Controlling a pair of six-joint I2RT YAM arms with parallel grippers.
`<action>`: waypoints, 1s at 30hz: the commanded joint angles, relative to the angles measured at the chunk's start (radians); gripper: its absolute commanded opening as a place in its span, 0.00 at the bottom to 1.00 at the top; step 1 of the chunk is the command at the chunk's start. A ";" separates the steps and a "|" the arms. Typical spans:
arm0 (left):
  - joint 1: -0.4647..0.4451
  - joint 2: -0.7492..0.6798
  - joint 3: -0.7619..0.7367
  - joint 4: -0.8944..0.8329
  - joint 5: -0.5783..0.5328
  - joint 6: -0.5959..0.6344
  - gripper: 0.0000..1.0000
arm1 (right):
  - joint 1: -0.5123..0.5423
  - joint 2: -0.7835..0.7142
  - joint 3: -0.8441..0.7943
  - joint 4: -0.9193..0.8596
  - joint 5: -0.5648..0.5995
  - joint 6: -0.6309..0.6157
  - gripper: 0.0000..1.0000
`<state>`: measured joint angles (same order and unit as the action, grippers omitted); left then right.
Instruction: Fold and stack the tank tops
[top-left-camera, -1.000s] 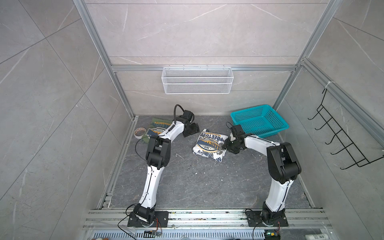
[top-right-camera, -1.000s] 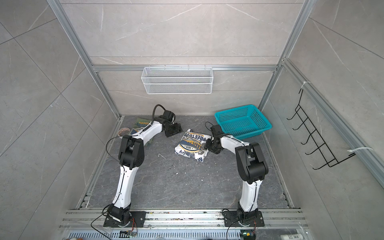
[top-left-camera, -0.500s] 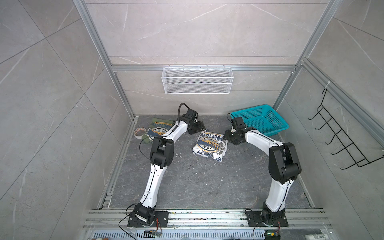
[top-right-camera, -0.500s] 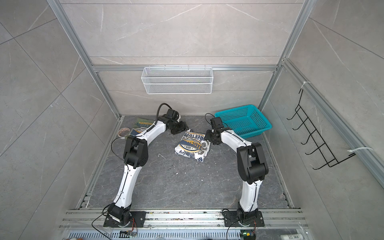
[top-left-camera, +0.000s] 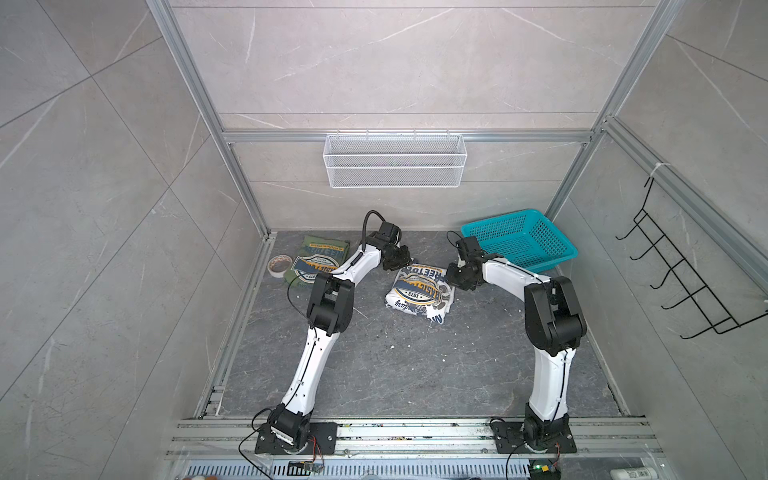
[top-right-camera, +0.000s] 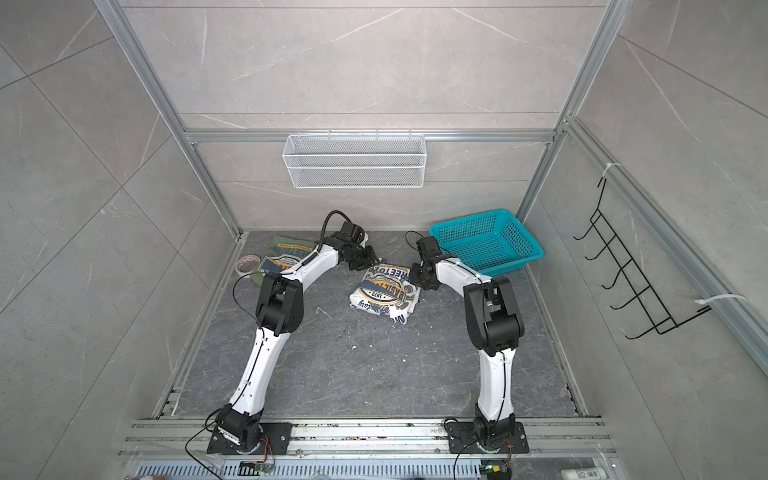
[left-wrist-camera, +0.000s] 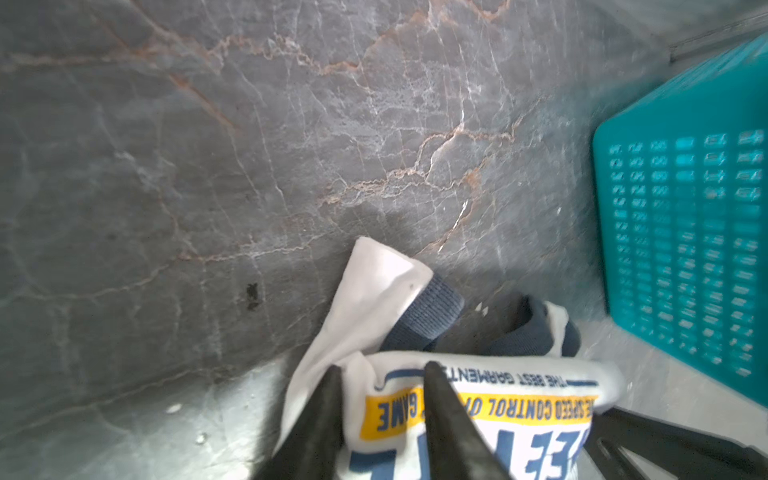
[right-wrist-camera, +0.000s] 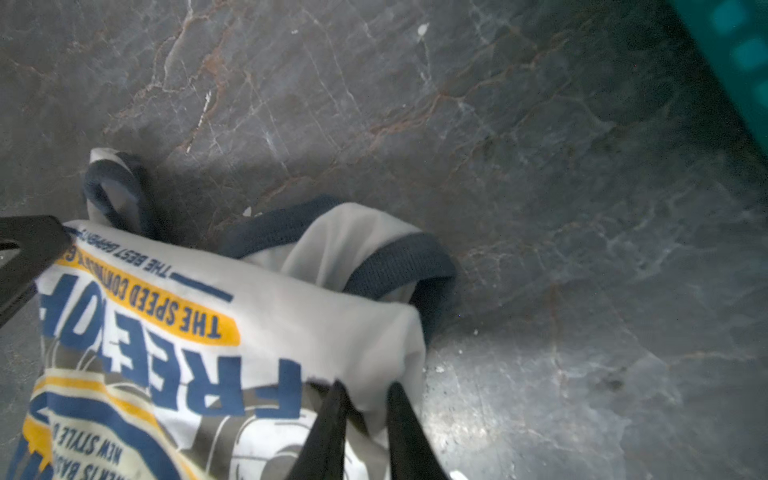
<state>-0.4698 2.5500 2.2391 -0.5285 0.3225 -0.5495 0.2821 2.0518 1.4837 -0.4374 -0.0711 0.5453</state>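
Left claw pinches the far left corner of the white tank top, with a ridge of cloth caught between its two fingers. The right claw pinches the far right corner of the same folded bundle, and the fabric puckers between its tips. That top lies graphic-up toward the far middle of the counter, its dark-trimmed straps spilling loose from under the far edge. The olive tank top lies folded at the far left, well apart from the white one and partly hidden under the left arm. Dragging the white top a little to straighten it looks like the step in hand. Each claw seems to hold only the upper layers, so a drag could let the lower layers and straps lag behind and undo the fold, and unequal pulls could twist the bundle. The left forearm crowds the olive top. The teal basket stands just right of the right claw, close enough to clip on a wide swing. A roll of tape sits just left of the olive top.
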 joint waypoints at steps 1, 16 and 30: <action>-0.011 -0.060 -0.034 0.029 -0.024 0.005 0.25 | 0.002 0.026 0.036 -0.022 0.001 -0.014 0.14; -0.013 -0.555 -0.596 0.260 -0.175 -0.063 0.00 | 0.102 -0.039 0.000 -0.020 -0.034 -0.044 0.00; -0.015 -0.701 -0.778 0.322 -0.221 -0.087 0.00 | 0.138 -0.210 -0.069 0.042 -0.045 0.020 0.00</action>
<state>-0.4839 1.8408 1.4170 -0.2470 0.1295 -0.6254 0.4210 1.8626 1.3876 -0.4015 -0.1047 0.5392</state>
